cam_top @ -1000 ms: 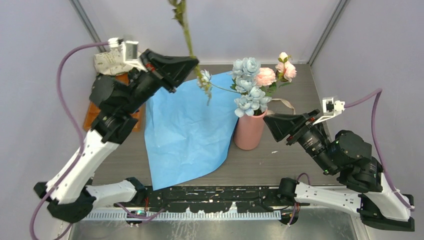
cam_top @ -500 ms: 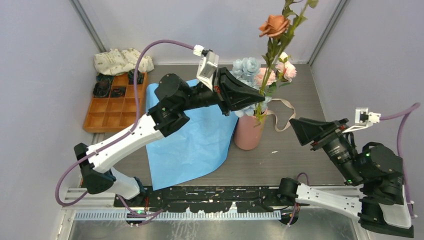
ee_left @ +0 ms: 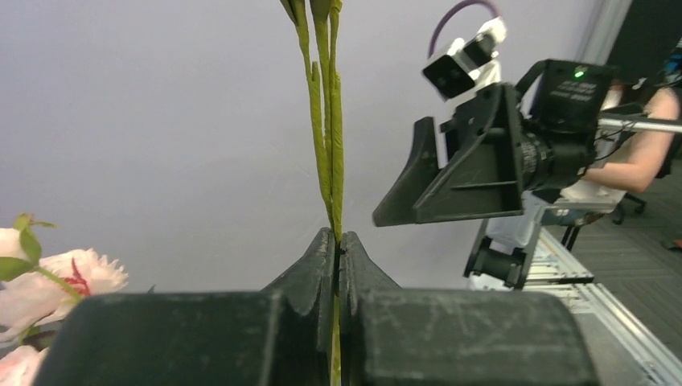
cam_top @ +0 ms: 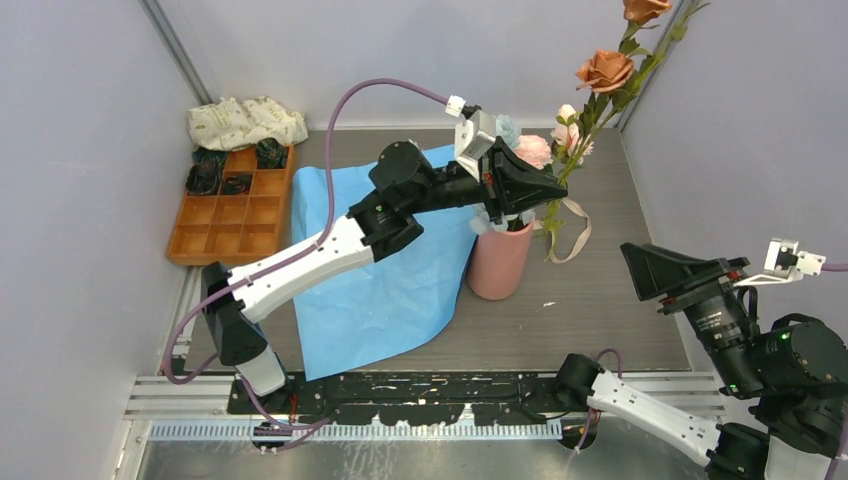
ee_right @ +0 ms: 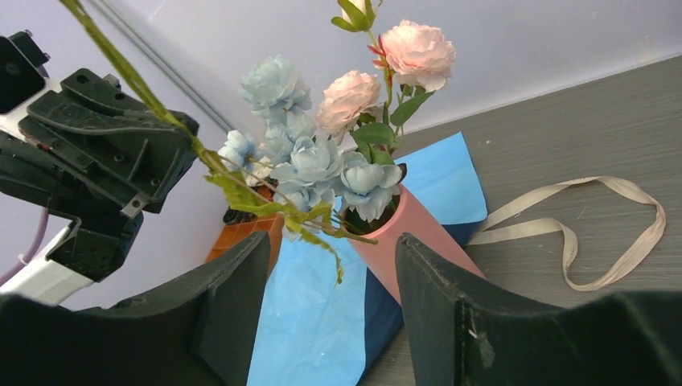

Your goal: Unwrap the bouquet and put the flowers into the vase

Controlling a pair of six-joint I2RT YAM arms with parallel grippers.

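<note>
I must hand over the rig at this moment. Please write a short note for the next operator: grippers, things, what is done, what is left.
Left gripper: shut on the stem of the orange roses, held over the vase.
Right gripper: open, holds nothing, off to the right of the vase.
Done: unwrapping. The blue paper lies spread flat and the ribbon lies loose beside the vase. The pale blue and pink flowers stand in the vase.
Left: the stem's lower end appears to hang outside the rim. Guide it in, then release.

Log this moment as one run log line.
left pincer: shut on orange rose stem | stem end: outside vase | right pincer: open, empty | vase: upright, blue and pink flowers in | wrapping paper: spread flat
</note>
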